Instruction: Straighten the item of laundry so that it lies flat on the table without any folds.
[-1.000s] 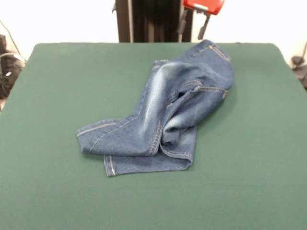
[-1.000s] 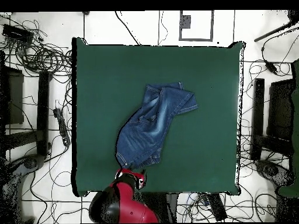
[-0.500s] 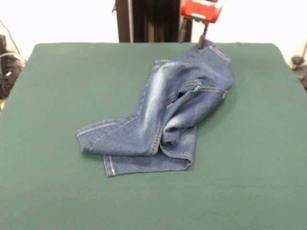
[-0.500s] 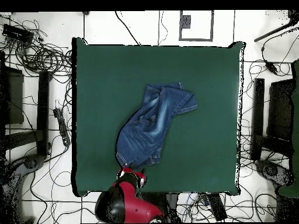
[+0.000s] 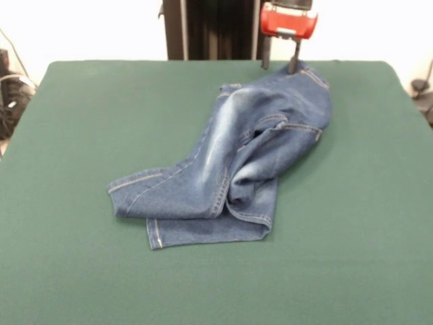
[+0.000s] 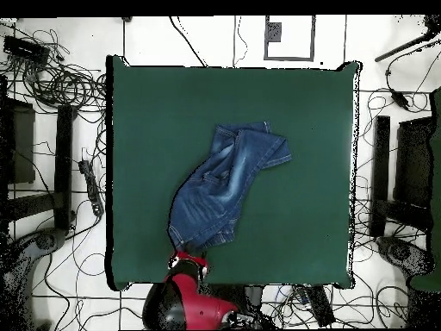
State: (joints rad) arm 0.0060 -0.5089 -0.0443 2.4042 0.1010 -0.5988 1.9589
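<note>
Fingers (image 5: 279,64) are straddling the jeans (image 5: 233,159) waistband, spread apart.
You're risking a thin pinch slipping, dragging folds across the counter (image 5: 81,122) toward 12 o'clock.

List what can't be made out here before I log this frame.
- Gripper contact with the jeans: front view shows its fingers at the waistband, but touch is unclear; overhead, the arm covers it.
- Jeans' underside and lower leg: hidden under the folded upper layer in both views.
- Table near edge: cut off in front view.
</note>
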